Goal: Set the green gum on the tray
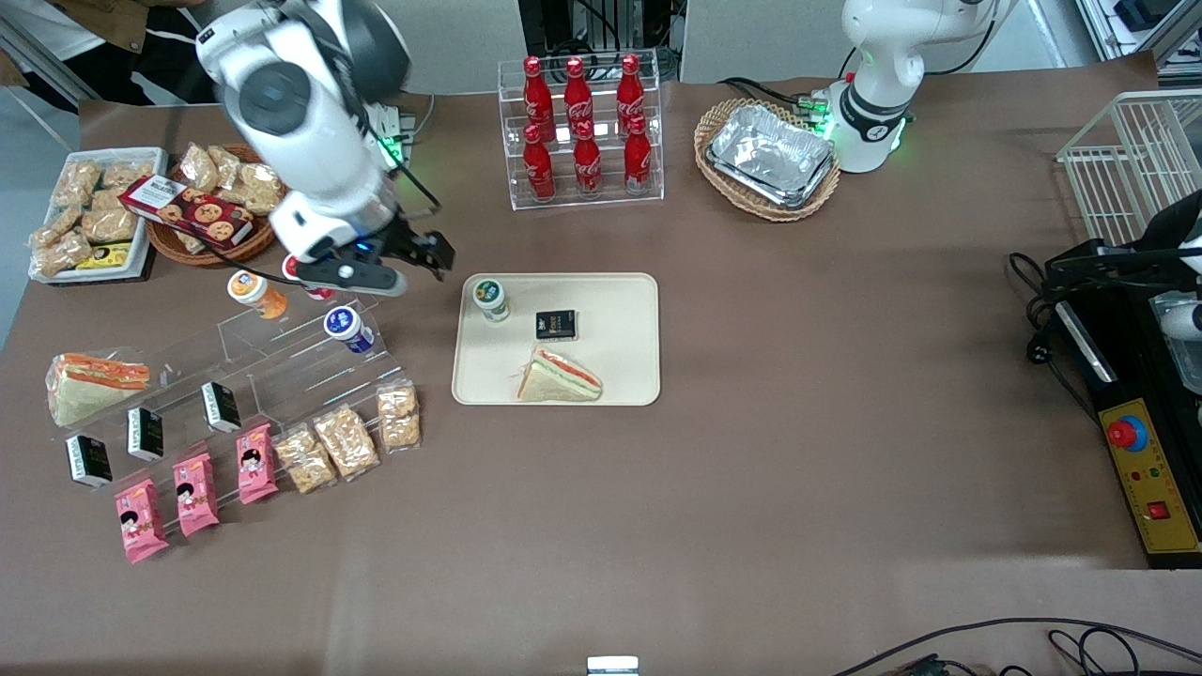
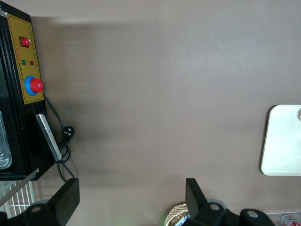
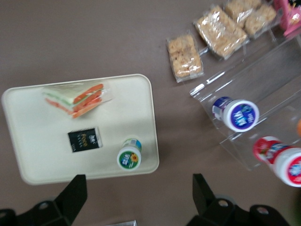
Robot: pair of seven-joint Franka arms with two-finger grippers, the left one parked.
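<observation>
The green gum (image 1: 490, 299) stands upright on the tray (image 1: 620, 376), in the corner at about 10 o'clock of the tray's face in the front view, with its white lid up. It shares the tray with 1 small black packet (image 1: 556, 325) and 1 wrapped sandwich (image 1: 560, 376), touching neither. The gripper (image 1: 413, 255) hangs above the bare table just beside that tray corner, toward the working arm's end; its fingers (image 3: 70, 195) stand spread wide with nothing between them, and the bottle sits clear of them in the right wrist view.

By this evidence the placing looks done, so the step in hand is probably the retreat. To do it well, lift straight up first, then swing away, keeping the spread fingers clear of the bottle's lid and of the clear acrylic rack (image 1: 282, 352) holding the blue canister (image 1: 348, 329) and orange canister (image 1: 255, 293).
</observation>
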